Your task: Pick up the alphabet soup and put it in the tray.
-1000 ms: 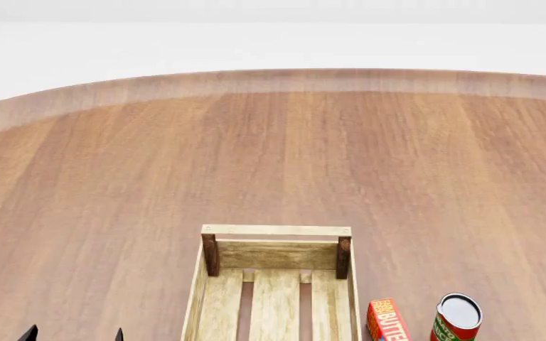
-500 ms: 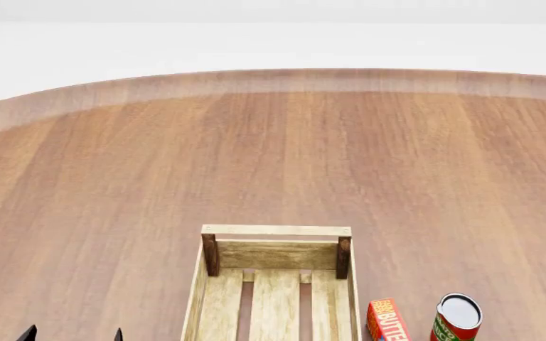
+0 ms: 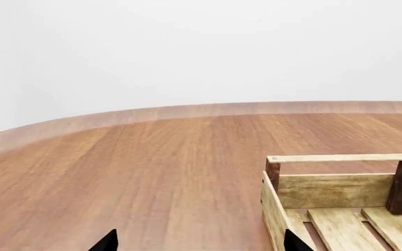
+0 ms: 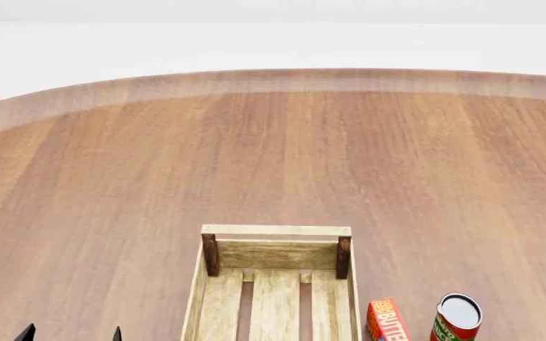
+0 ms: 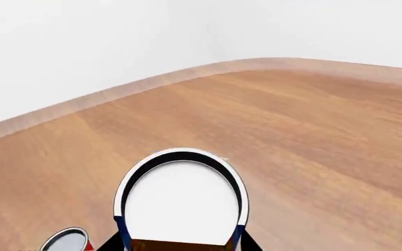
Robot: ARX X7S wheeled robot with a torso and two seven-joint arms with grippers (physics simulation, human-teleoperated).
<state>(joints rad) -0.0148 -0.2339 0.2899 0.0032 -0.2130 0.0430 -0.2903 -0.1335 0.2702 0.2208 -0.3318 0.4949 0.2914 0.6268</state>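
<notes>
The alphabet soup [image 5: 180, 196], a can with a white top and blue side, fills the right wrist view between the dark fingers [image 5: 248, 243] of my right gripper [image 5: 178, 246], which is shut on it. The can and the right gripper are out of the head view. The tray [image 4: 276, 231], a light wooden slatted crate, stands at the near middle of the table and also shows in the left wrist view [image 3: 341, 180]. My left gripper [image 4: 72, 334] is open and empty to the left of the tray; its tips [image 3: 107, 241] stand wide apart.
A red butter box [image 4: 385, 321] and a red-and-green can [image 4: 457, 318] stand just right of the tray. That can's top also shows in the right wrist view [image 5: 67, 241]. The round wooden table [image 4: 273, 156] stretches far ahead.
</notes>
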